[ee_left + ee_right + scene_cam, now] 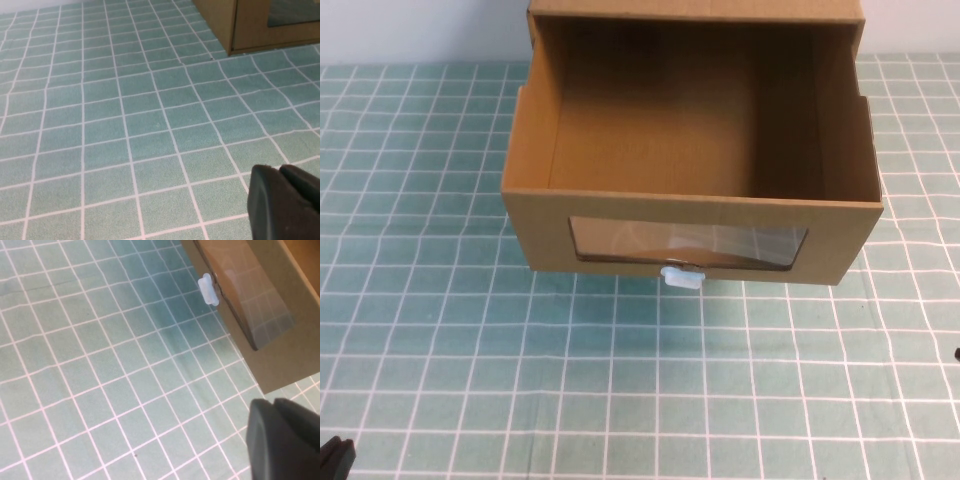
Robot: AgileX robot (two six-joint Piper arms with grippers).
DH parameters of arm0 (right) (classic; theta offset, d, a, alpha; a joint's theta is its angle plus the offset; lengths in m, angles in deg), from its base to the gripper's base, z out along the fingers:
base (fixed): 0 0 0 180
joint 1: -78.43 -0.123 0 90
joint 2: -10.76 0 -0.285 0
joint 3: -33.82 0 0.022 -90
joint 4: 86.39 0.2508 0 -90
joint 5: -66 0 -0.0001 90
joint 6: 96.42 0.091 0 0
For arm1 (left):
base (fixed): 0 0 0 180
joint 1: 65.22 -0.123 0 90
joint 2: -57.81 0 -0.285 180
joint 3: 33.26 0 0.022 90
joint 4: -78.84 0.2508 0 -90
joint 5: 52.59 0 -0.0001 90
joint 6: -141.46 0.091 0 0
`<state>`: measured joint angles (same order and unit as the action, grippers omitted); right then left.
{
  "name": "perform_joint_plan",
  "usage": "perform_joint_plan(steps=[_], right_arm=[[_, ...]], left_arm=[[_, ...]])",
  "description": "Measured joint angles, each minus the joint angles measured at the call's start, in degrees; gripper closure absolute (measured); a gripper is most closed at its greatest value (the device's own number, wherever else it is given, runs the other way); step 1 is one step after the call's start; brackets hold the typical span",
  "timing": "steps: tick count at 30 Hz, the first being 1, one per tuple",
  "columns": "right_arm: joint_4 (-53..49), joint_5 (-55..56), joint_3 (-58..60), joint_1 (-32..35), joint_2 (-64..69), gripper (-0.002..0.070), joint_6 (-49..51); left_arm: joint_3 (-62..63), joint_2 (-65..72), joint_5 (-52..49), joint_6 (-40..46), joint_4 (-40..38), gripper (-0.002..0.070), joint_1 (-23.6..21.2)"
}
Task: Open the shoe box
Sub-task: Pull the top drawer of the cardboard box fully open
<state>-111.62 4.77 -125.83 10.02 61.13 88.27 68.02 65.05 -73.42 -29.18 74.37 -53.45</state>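
The shoe box (542, 232) sits on the green tiled surface (470, 350). Its drawer (532, 150) stands drawn well out of the outer sleeve (695, 8) toward the robot. The inside is bare brown card with nothing in it. On the box's front face are a clear window (690, 243) and, just below it, a small white pull tab (683, 277). Nothing touches the tab.

Both arms are well apart from the box, on the robot's side of it. The left pincer (281, 175) hangs low over the tiles off the box's front left corner. It seems clenched on nothing, its tips pressed together along a thin seam, though only a corner of it shows. The right pincer (275, 407) is off the box's front right corner, clenched and empty, and its wrist view looks across at the tab and window.

Judged from how things lie, the opening itself looks done. The step in hand is the finish, with the arms clear of the box. If the drawer is open far enough, the next move calls only for keeping both arms away from the box. If more travel is wanted, the right pincer would have to release, come in to the tab below the window, and pull straight toward the robot without lifting the box's front.
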Motion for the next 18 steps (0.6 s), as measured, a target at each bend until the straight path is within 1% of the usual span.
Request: perform_joint_plan(steps=[9, 11, 13, 14, 16, 18], right_arm=[[0.6, -0.1, 0.0, 0.0, -0.2, 0.0689, 0.0], [2.6, 0.1, 0.0, 1.9, -1.0, 0.0689, 0.0], [5.5, 0.5, 0.0, 6.1, -2.3, 0.0689, 0.0], [6.7, 0.8, 0.0, 9.3, -3.2, 0.0689, 0.0], [8.4, 2.1, 0.0, 17.2, -5.0, 0.0689, 0.0], [10.6, 5.3, 0.5, 26.5, -7.4, 0.0689, 0.9]], left_arm=[[0.0, 0.0, -0.1, 0.0, 0.0, 0.0680, 0.0], [0.0, -0.1, -0.1, 0.0, 0.0, 0.0680, 0.0], [0.0, -0.1, -0.1, 0.0, 0.0, 0.0680, 0.0], [0.0, -0.1, -0.2, 0.0, 0.0, 0.0680, 0.0], [0.0, -0.1, -0.2, 0.0, 0.0, 0.0680, 0.0], [0.0, -0.1, -0.2, 0.0, 0.0, 0.0680, 0.0]])
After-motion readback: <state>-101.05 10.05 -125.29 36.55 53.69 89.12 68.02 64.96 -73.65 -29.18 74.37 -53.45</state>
